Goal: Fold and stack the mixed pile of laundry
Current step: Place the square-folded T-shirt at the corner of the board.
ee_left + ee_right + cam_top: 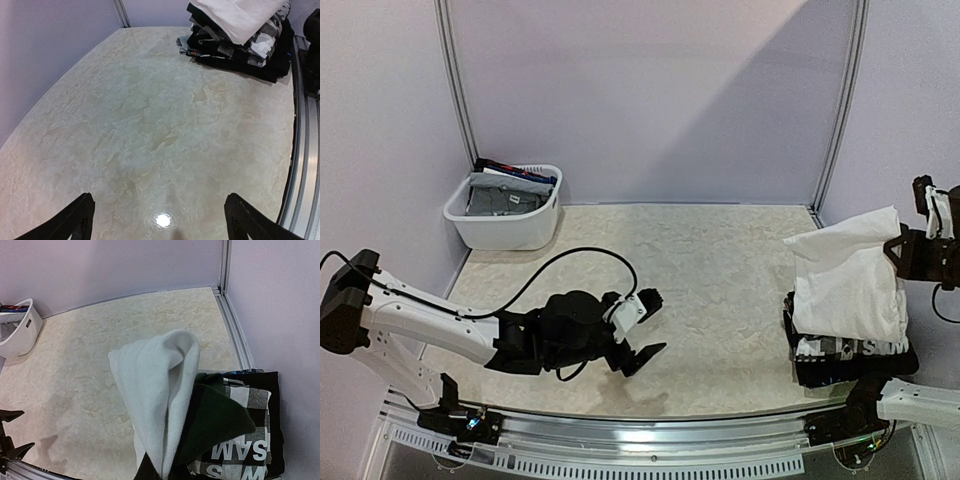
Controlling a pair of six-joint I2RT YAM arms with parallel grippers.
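My right gripper point(904, 250) is shut on a white cloth point(848, 280) and holds it up above the folded stack point(850, 355) at the table's right edge. In the right wrist view the white cloth point(155, 390) hangs in a fold with its dark green part point(215, 425) behind it, hiding my fingers. Below lies a black-and-white checkered shirt with white letters point(245, 450) on a black piece point(276, 405). My left gripper point(654, 326) is open low over bare table near the front, far left of the stack. Nothing lies between its fingers point(75, 220), and the stack point(240, 40) shows far off.
A white plastic basket point(503, 228) stands at the back left against the wall, with grey point(502, 200) and blue point(515, 170) garments inside. A black cable point(570, 255) loops over the table from the left arm. A metal rail point(650, 430) runs along the front edge.
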